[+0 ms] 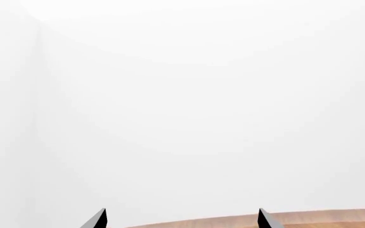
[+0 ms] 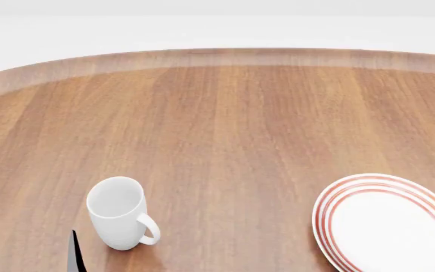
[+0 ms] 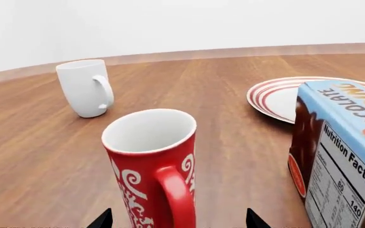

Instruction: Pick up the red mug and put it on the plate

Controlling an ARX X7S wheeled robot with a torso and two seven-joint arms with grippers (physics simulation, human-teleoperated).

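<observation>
The red mug (image 3: 149,161), with white swirls and a white inside, stands upright close in front of my right gripper (image 3: 178,221), its handle (image 3: 177,199) turned toward the camera. The gripper is open: its two dark fingertips (image 3: 103,220) show on either side of the mug's lower part and do not touch it. The mug's base is cut off by the frame edge. Beyond and to one side lies the white plate (image 3: 273,97) (image 2: 331,221) with red rings. My left gripper (image 2: 29,254) (image 1: 181,219) is open and empty near the table's front left. The red mug is out of the head view.
A plain white mug (image 2: 119,212) (image 3: 84,88) stands on the wooden table (image 2: 233,124) right of my left gripper. A blue chocolate-drink box (image 3: 342,156) stands close beside the red mug, to its right, in front of the plate. The left wrist view shows mostly white wall.
</observation>
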